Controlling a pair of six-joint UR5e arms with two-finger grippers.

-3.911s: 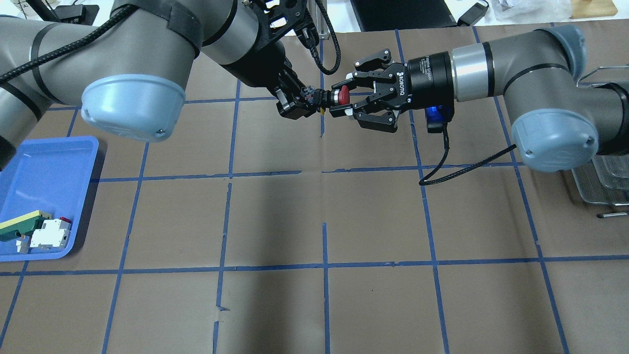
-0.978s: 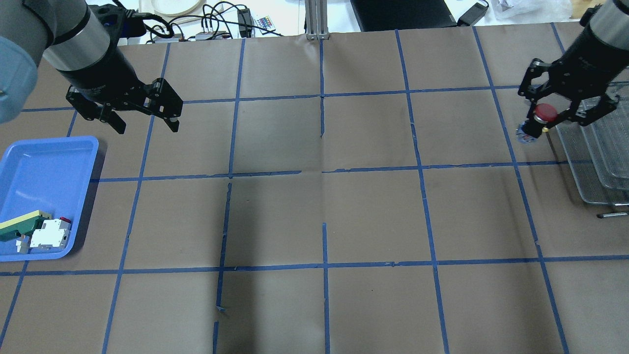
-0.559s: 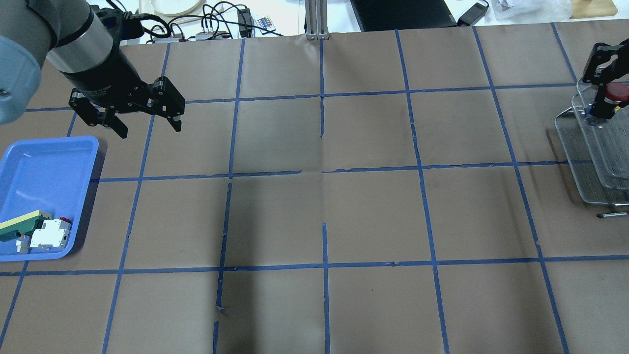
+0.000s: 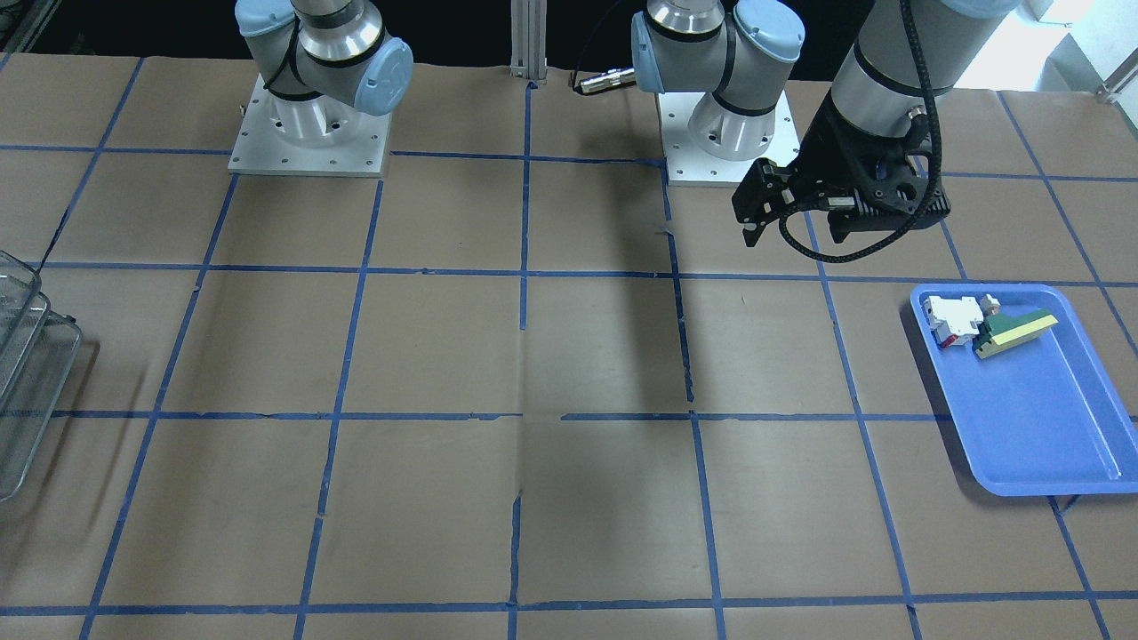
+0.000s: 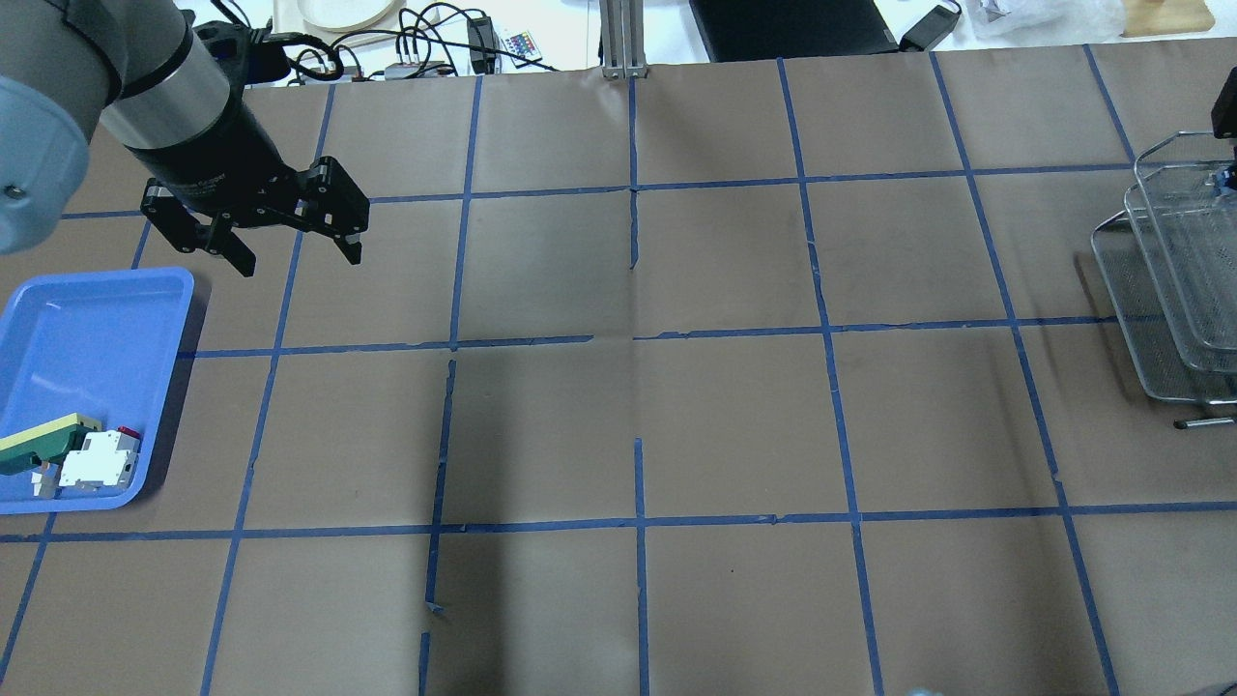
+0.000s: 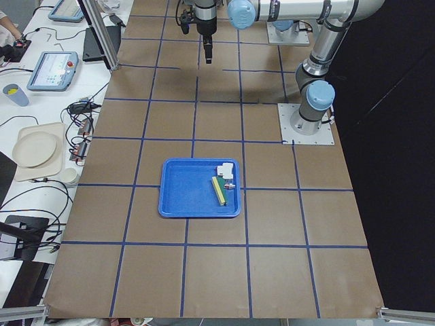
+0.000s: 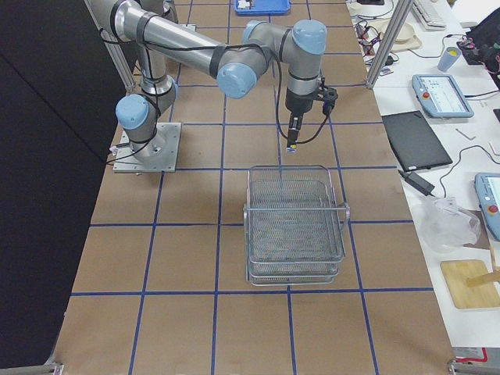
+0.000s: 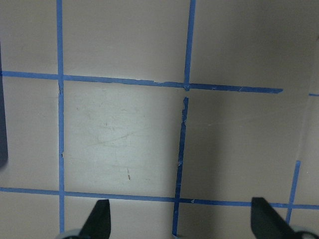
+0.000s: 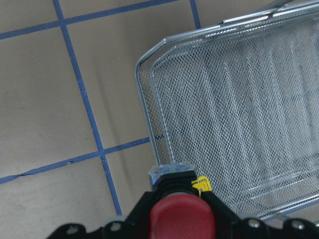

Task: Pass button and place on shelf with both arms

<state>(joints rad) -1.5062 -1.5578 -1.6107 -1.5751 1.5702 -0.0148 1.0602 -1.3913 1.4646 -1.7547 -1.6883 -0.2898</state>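
The button (image 9: 181, 217), red-headed with a bluish-clear rear block, is gripped in my right gripper (image 9: 179, 199), which is shut on it. It hangs above the near rim of the wire-mesh shelf (image 9: 239, 114). In the exterior right view the right gripper (image 7: 293, 129) holds the button (image 7: 291, 147) just above the shelf's (image 7: 295, 226) edge nearest the robot. In the overhead view the shelf (image 5: 1169, 290) is at the right edge and the right gripper is almost out of frame. My left gripper (image 5: 280, 232) is open and empty near the blue tray; its fingertips (image 8: 99, 219) frame bare table.
A blue tray (image 5: 87, 329) at the table's left holds a white-and-red switch (image 5: 97, 462) and a green-and-yellow wedge (image 5: 43, 440). Brown paper with blue tape lines covers the table. Cables and devices lie beyond the far edge (image 5: 425, 48).
After the hand-over, my right gripper carried the button right, over the shelf's rim, nearly leaving the overhead view. My left gripper has opened and moved left.
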